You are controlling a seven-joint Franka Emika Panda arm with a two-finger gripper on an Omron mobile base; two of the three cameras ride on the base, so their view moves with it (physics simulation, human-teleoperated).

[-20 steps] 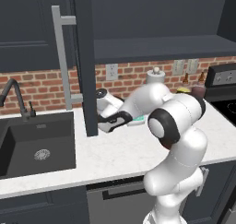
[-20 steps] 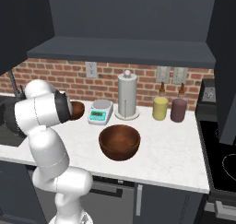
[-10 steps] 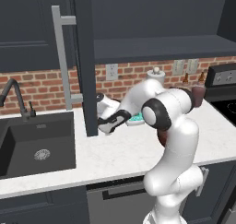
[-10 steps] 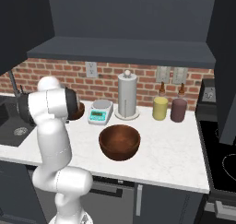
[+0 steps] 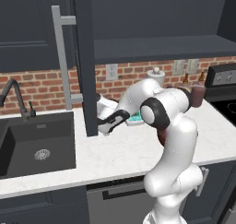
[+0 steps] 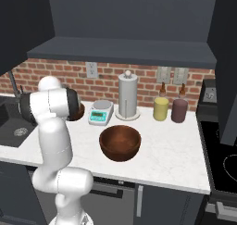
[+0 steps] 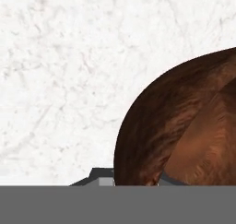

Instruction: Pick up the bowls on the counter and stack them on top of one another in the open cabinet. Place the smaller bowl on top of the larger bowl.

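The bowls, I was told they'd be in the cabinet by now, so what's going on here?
Neither is stacked yet. The larger bowl sits on the counter in front of the paper-towel roll. The arm reaches low behind the open cabinet door, its gripper just above the counter, and the hand view shows the smaller bowl right at the fingers. Whether it is gripped is unclear.

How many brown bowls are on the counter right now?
2. The larger bowl sits in the open mid-counter, in front of the paper-towel roll. The smaller bowl is left of the scale, mostly hidden behind the arm.
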